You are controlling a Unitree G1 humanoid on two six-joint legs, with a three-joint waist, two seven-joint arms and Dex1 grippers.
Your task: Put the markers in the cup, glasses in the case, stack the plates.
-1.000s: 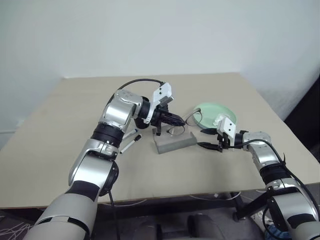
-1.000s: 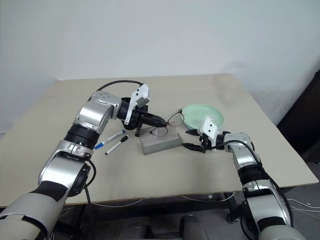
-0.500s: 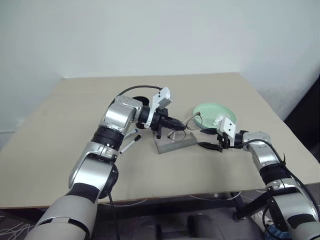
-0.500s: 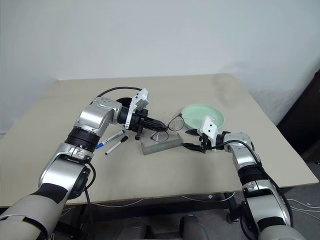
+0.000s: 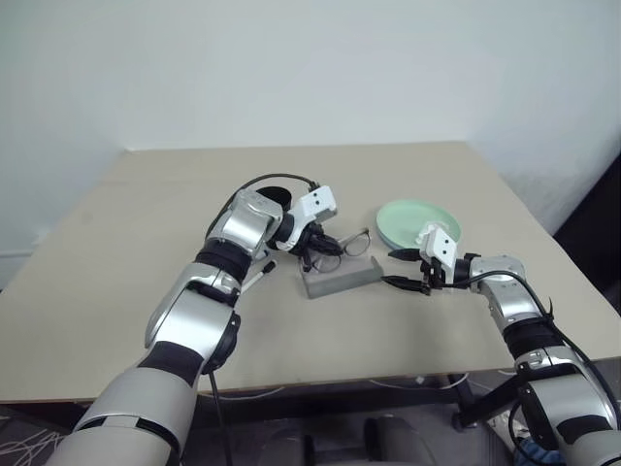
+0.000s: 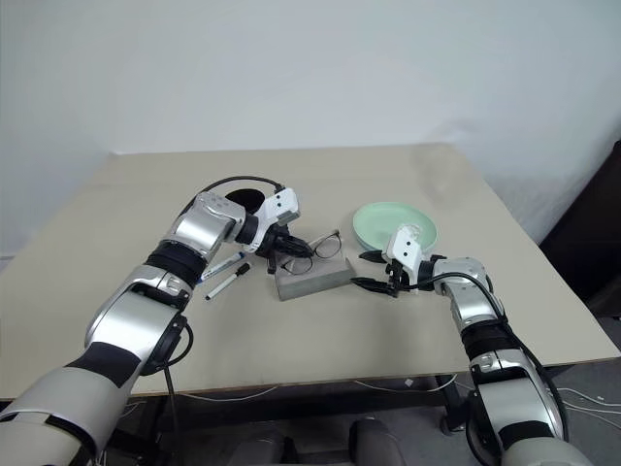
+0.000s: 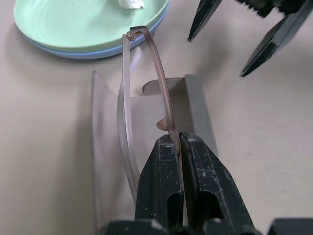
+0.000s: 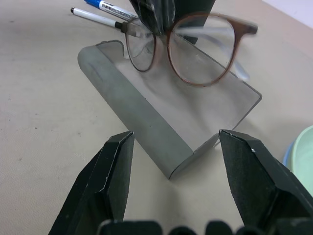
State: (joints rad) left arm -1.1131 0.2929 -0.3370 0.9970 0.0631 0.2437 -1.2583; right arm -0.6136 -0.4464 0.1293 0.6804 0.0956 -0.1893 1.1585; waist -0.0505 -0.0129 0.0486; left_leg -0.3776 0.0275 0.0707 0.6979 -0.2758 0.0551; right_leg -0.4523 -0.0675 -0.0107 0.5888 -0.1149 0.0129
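Note:
My left gripper (image 7: 177, 142) is shut on the bridge of the glasses (image 8: 195, 49), holding them low over the open grey case (image 5: 340, 280). Whether the glasses touch the case's smoky lid (image 8: 215, 105) I cannot tell. My right gripper (image 8: 176, 137) stands open just off the case's right end, touching nothing. The mint green plate (image 5: 408, 219) sits on the light blue plate (image 7: 83, 53) behind the right gripper. Two markers (image 6: 225, 274) lie on the table left of the case. The black cup (image 6: 245, 198) is partly hidden behind my left forearm.
A small white paper wad (image 7: 131, 4) lies in the green plate. The beige table (image 5: 116, 291) has open room at front and far left; its front edge runs well in front of the case.
My left gripper has sunk with the glasses, bringing them down from above the case to just over it. The right arm has kept still.

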